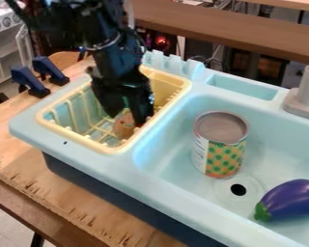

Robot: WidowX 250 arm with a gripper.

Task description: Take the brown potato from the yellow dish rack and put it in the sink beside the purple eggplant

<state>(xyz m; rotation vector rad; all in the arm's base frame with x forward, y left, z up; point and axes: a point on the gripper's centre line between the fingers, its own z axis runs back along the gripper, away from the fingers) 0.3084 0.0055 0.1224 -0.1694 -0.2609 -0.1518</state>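
Note:
The black gripper (127,117) hangs down inside the pale yellow dish rack (110,147) at the left of the toy sink. Right at its lower end is a small orange-brown object (123,127), partly hidden by the gripper, low in the rack. Whether the object is gripped or rests on the rack's wires, I cannot tell. In the light blue sink basin (173,140), a can (223,154) with a green-dotted yellow label stands upright. A purple eggplant (291,198) with a green cap lies at the basin's lower right, near the dark drain hole.
A raised rim of the sink (163,190) divides rack and basin from the wooden table (86,202). The grey faucet (306,91) rises at the right. Two dark blue clamps (29,82) stand at the table's left edge. Behind runs a brown wooden beam (228,29).

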